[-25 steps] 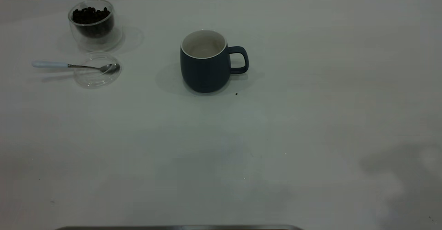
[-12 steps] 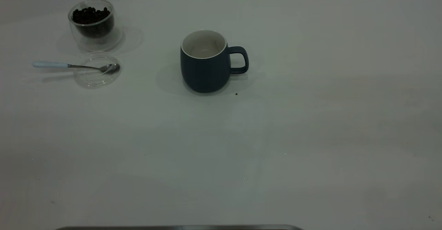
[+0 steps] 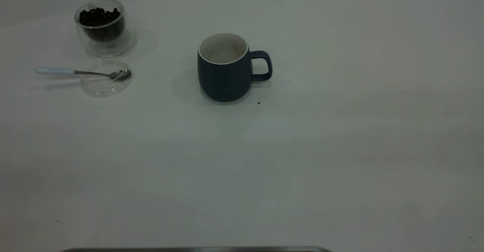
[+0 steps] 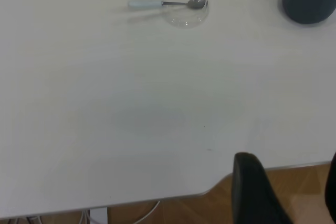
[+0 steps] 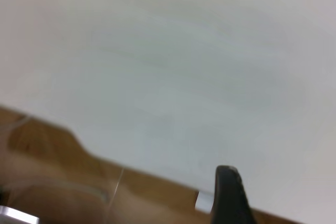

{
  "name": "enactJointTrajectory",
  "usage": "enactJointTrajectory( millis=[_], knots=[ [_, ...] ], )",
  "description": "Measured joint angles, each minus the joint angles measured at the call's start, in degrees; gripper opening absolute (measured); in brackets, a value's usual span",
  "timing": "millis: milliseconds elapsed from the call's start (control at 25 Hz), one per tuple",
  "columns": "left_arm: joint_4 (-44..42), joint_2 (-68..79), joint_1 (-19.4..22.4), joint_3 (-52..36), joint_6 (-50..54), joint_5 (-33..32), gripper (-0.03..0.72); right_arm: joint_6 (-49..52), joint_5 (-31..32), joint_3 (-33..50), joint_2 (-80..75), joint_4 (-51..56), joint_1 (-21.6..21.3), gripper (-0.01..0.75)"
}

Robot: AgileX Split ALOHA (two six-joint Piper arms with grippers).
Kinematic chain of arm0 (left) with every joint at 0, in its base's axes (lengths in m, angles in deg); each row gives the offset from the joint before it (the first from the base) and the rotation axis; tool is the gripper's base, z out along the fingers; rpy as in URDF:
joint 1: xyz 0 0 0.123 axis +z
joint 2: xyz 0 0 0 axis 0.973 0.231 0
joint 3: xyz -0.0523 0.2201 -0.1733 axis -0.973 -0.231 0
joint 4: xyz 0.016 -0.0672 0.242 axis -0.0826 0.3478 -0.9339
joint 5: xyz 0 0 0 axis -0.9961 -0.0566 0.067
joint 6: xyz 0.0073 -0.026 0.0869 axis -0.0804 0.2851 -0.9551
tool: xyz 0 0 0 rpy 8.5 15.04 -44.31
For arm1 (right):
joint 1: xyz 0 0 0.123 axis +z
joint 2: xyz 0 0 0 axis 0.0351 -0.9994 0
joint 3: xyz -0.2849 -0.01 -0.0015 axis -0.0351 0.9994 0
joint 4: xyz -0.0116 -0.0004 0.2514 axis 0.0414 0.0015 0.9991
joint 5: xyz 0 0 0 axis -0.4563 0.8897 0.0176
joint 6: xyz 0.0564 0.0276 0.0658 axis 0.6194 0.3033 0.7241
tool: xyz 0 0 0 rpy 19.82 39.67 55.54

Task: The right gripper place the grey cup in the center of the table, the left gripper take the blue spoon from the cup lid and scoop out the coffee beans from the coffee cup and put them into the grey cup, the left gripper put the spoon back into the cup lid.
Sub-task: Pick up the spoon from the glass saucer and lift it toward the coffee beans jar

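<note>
The mug (image 3: pixel 225 67) already stands near the middle of the table (image 3: pixel 340 150), so my left hand (image 4: pixel 286 192), held off the table's near edge with its jaws apart and empty, goes for the spoon (image 3: pixel 81 72) next. It lies by the far left corner, bowl in the lid (image 3: pixel 106 77) and pale handle jutting toward the left edge, just in front of the glass of beans (image 3: pixel 101 25). I judge it best to pinch that free handle and lift straight up, so the lid stays put and the glass is not knocked; my right hand (image 5: pixel 231 198) waits off the table, its grip I cannot tell.

tabletop (image 3: pixel 340 131): off-white, plain
mug (image 3: pixel 225 68): near centre, upright
glass cup (image 3: pixel 101 27): far left corner
lid (image 3: pixel 106 77): just beside glass cup
spoon (image 3: pixel 81 72): bowl resting in lid
</note>
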Motion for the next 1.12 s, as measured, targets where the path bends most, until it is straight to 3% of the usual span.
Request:
enactJointTrajectory(
  millis=[200, 320, 1120],
  knots=[
    [0.0, 0.0, 0.0, 0.0, 0.0, 0.0, 0.405, 0.1, 0.4, 0.0, 7.5, 0.0, -9.3, 0.453],
    [0.0, 0.0, 0.0, 0.0, 0.0, 0.0, 0.405, 0.1, 0.6, 0.0, 12.6, 0.0, -12.8, 0.453],
    [0.0, 0.0, 0.0, 0.0, 0.0, 0.0, 0.405, 0.1, 1.2, 0.0, 15.0, 0.0, -13.2, 0.453]
  ],
)
